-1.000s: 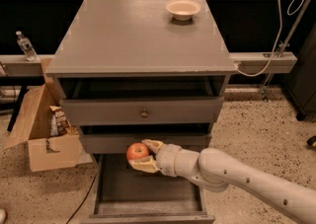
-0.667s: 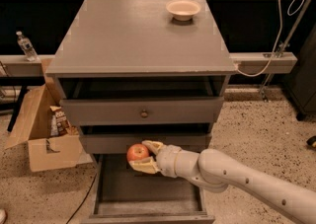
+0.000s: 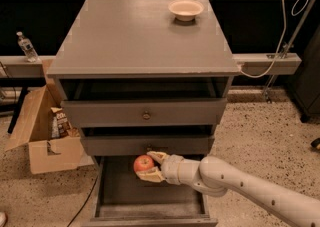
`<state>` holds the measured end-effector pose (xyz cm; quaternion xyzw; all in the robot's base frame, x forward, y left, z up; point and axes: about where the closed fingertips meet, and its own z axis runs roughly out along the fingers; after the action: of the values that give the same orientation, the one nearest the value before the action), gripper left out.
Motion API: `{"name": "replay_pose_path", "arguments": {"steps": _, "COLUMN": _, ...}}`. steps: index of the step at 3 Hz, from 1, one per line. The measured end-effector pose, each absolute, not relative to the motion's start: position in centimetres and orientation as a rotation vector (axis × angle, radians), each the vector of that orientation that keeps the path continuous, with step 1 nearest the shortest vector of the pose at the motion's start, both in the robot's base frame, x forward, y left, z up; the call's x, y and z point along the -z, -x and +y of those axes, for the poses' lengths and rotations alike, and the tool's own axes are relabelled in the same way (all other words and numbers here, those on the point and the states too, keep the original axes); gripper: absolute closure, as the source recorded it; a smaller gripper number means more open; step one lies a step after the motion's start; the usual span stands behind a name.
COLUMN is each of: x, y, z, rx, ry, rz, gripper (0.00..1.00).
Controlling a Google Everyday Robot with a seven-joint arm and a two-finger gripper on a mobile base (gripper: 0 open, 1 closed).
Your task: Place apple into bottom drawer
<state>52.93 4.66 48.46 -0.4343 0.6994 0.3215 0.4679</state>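
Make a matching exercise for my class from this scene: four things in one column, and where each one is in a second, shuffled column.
Column 1
1. apple
2. bowl
3. cardboard box
4. bottle

Column 2
A. standing on the ledge at far left
B. on the floor, left of the cabinet
C. held in the gripper above the open bottom drawer
D. on top of the cabinet

Pairs: 1-C, 2-D, 3-B, 4-A

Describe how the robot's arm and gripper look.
The arm is smooth, rounded and off-white, built of thick tubular segments with small dark dots along it. A cylindrical wrist leads to the gripper, over the open bottom drawer, with two pale yellowish fingers. No cables show.
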Motion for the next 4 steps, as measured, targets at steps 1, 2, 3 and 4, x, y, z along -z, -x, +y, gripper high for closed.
{"name": "replay_pose_path", "arguments": {"steps": 1, "x": -43.1, "y": -53.2, "z": 4.2, "rx": -0.762, "ry": 1.103, "rz": 1.782, "gripper": 1.00}}
{"name": "replay_pose_path", "arguments": {"steps": 2, "x": -37.8, "y": -53.7, "z": 3.7, "rx": -0.743, "ry": 1.108, "rz": 1.864, "gripper": 1.00}}
{"name": "replay_pose_path", "arguments": {"steps": 3, "x": -32.6, "y": -54.3, "z": 4.0, "rx": -0.757, "ry": 1.083, "rz": 1.919, "gripper": 1.00}}
{"name": "replay_pose_path", "arguments": {"steps": 4, "x": -28.9, "y": -54.6, "z": 5.0, "rx": -0.792, "ry": 1.049, "rz": 1.940, "gripper": 1.00}}
